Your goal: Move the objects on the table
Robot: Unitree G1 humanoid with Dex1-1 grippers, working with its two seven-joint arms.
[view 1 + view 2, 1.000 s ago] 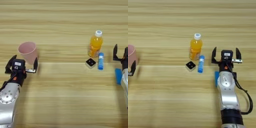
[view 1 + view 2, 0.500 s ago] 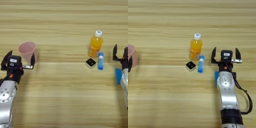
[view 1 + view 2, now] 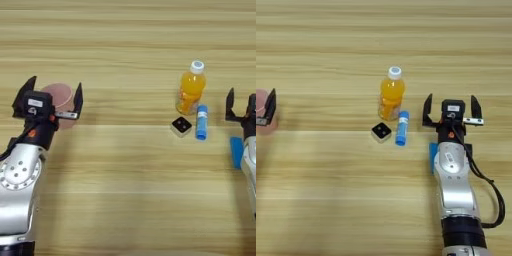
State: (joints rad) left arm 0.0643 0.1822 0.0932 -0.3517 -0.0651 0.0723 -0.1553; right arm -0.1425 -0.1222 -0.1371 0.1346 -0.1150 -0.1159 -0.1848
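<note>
Wooden table point(image 3: 125, 200), 5 objects on it, 2 arms in view.

Left gripper point(image 3: 51, 97) at far left, jaws spread wide, 1 black finger either side of pink cup point(image 3: 59, 95) in view only; cup upright, standing on the table below the raised gripper, partly hidden behind the gripper body; no contact with either finger; no squeeze visible.

Right gripper point(image 3: 452, 107) at right of table, jaws likewise wide apart, holding nothing; parked well right of the centre group.

Centre group: orange-juice bottle point(image 3: 391, 97) upright, white cap on; blue tube point(image 3: 401, 128) lying just beside bottle base, blue cap toward the far side; black-topped cube point(image 3: 381, 132) just left of tube, apart from it; flat blue bar point(image 3: 236, 152) lying under or beside right forearm, mostly hidden.

Step in hand, as judged: left gripper passing above the cup, jaws open, nothing held.

Next move, as judged: swing left gripper right, away from the cup, jaws still wide open; cup stays on the table.
</note>
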